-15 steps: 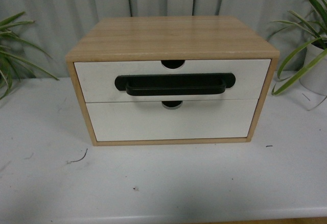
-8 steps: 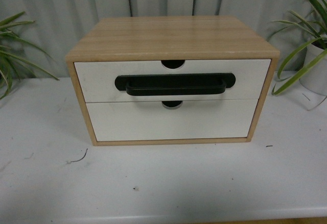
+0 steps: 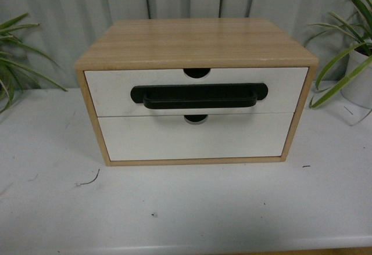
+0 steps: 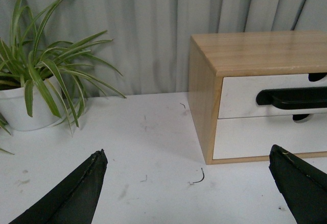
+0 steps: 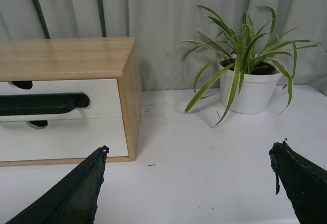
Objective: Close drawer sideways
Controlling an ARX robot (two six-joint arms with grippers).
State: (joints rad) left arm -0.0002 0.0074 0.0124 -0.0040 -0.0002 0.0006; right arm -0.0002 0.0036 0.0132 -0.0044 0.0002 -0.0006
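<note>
From the front we see neither arm. A wooden cabinet (image 3: 196,43) stands on the white worktop (image 3: 186,208), its face turned square toward us. The drawer (image 3: 110,91) is the upper of two white fronts; its long axis runs level, left to right, and so does its black bar handle (image 3: 199,96). A half-round notch (image 3: 197,72) cuts its top edge. The drawer's front looks flush with the cabinet frame, though from this straight-on angle we cannot judge its depth with certainty. The lower front (image 3: 195,139) is plain, with its own notch partly hidden behind the handle. Green leaves at both edges of the frame are cut off; a white pot (image 3: 357,83) shows only in part at the right.

In the left wrist view, the left tool (image 4: 189,183) shows two dark fingers spread wide apart at the lower corners, with nothing between them. The cabinet's right part runs out of frame, so the drawer (image 4: 237,95) and its handle are cut off. A potted plant (image 4: 38,81) sits well apart from the cabinet.

In the right wrist view, the right tool (image 5: 189,183) is likewise spread wide and holds nothing. Here the drawer (image 5: 102,94) is cut off at the other end, and a second potted plant (image 5: 245,76) stands apart from the cabinet.
</note>
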